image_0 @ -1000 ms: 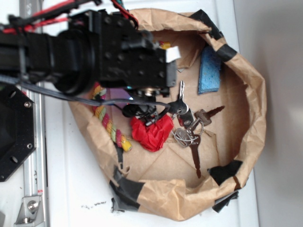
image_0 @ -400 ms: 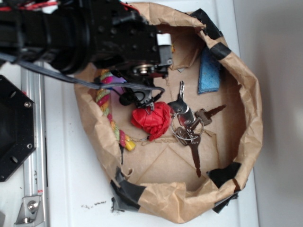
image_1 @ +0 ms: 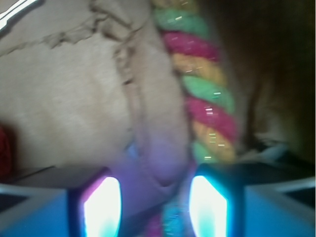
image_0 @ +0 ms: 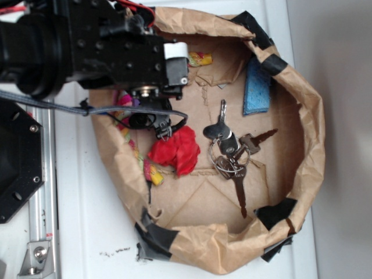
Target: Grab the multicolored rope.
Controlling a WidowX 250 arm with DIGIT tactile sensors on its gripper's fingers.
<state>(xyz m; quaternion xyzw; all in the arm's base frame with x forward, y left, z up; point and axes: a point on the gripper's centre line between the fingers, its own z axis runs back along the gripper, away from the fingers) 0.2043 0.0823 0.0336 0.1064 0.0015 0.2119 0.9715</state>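
The multicolored rope (image_1: pixel 207 94), twisted red, yellow and green, runs along the left inner wall of the brown paper basket (image_0: pixel 302 116). In the exterior view parts of it show beside the arm (image_0: pixel 124 100), with one yellow end at the lower left (image_0: pixel 152 173) and another by the top wall (image_0: pixel 200 58). My gripper (image_1: pixel 154 207) is open and low over the basket's left side (image_0: pixel 145 121). In the wrist view the rope passes between the two lit pads, close to the right pad (image_1: pixel 207 205). A paper fold also lies between them.
A plain red wrinkly wad (image_0: pixel 174 150) lies just right of the gripper. A bunch of keys (image_0: pixel 229 154) lies in the middle of the basket, and a blue sponge (image_0: pixel 257 87) lies at the upper right. Black tape patches (image_0: pixel 160 235) hold the rim.
The arm has moved left, from above the red wad to over the rope by the left wall. The red wad has shifted left.
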